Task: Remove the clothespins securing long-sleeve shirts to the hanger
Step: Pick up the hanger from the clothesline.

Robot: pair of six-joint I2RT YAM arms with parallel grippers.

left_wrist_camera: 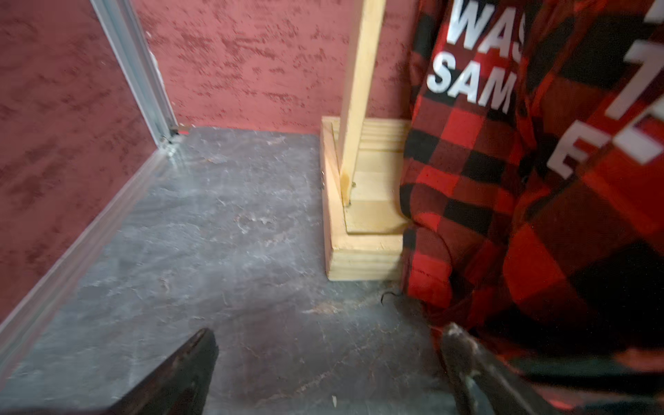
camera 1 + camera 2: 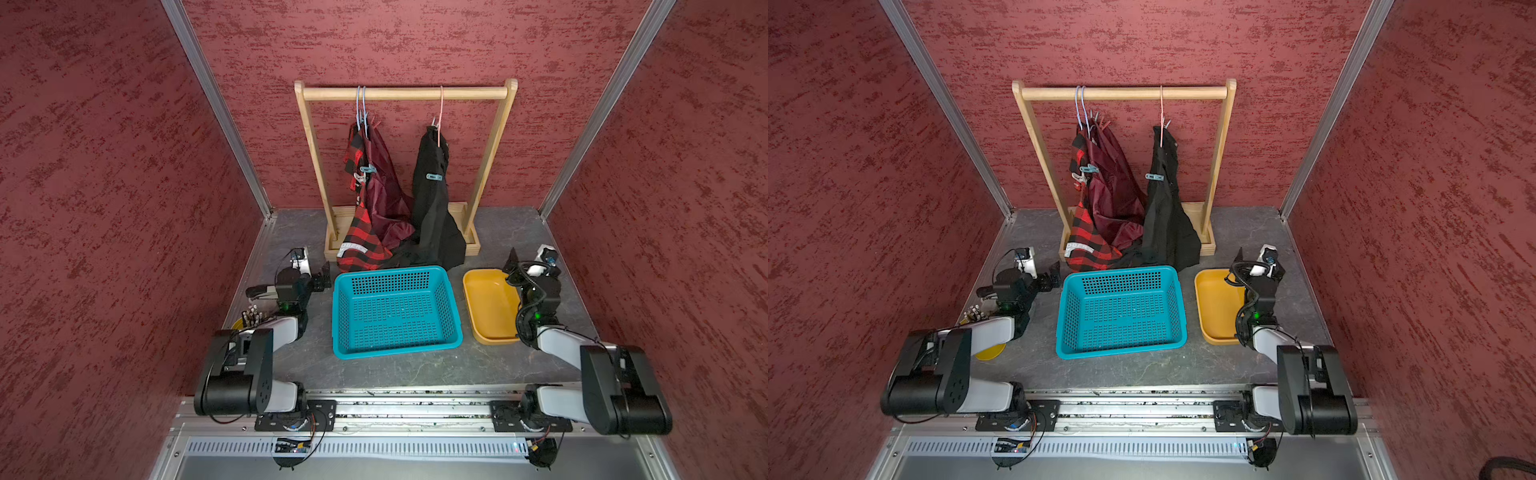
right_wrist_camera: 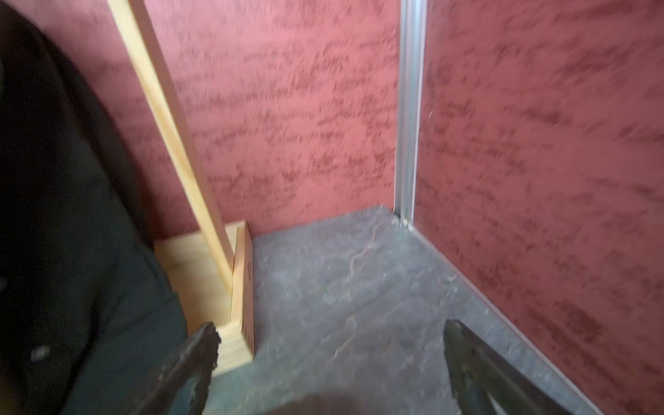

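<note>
Red walls [image 2: 104, 166] enclose a wooden rack [image 2: 405, 93], where the clothespins [image 2: 433, 177] are seen as small teal clips lying crosswise, one on the black shirt [image 2: 434, 216] and one where the plaid shirt [image 2: 361, 237] meets the maroon shirt [image 2: 388, 195] (a pale clip [image 2: 359, 178] sits just beside it). The left gripper [image 1: 328, 341] and the right gripper [image 3: 330, 336] are held low by the rack's base, jaws spread and empty, so every clip lies well above them. The black shirt's clip is judged nearer the right arm.
</note>
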